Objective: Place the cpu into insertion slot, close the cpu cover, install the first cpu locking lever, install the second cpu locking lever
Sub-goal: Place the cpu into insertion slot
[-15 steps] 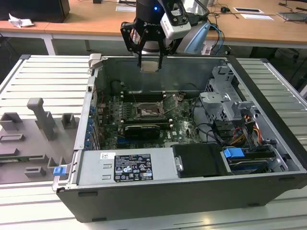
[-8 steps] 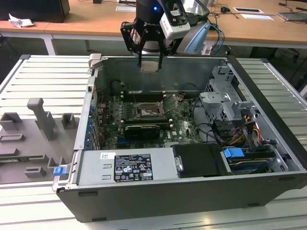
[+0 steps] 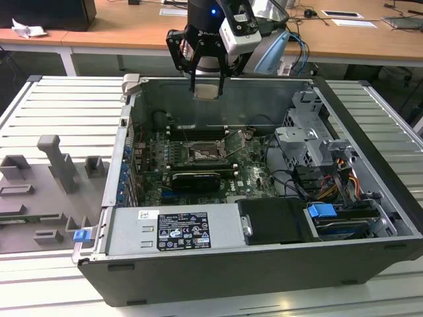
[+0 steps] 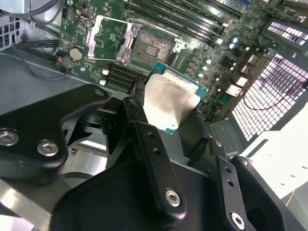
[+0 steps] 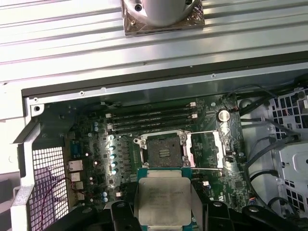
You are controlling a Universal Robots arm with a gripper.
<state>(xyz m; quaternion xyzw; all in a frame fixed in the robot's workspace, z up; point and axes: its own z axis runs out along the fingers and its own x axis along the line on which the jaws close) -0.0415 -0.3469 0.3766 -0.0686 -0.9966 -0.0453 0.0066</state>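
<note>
Your socket (image 5: 164, 150) lies bare, cover (image 5: 208, 149) swung open beside it, memory slots (image 5: 151, 120) close by — your hand (image 3: 207, 89) hovers above the case (image 3: 264, 274), pinching the chip (image 5: 163, 197).

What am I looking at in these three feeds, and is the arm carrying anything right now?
This is one robot arm with a gripper working over an open computer case. The exterior view comes from a camera off the arm. Both wrist views come from cameras riding on the arm, looking past the gripper into the case.

The gripper is shut on the cpu, the pale square chip, and holds it in the air above the green motherboard. Beneath, the insertion slot is the dark square socket, and it lies bare. The cpu cover, a thin metal frame, stands open beside the slot.

On the exterior view's left, grey fixtures sit on the slatted table.
</note>
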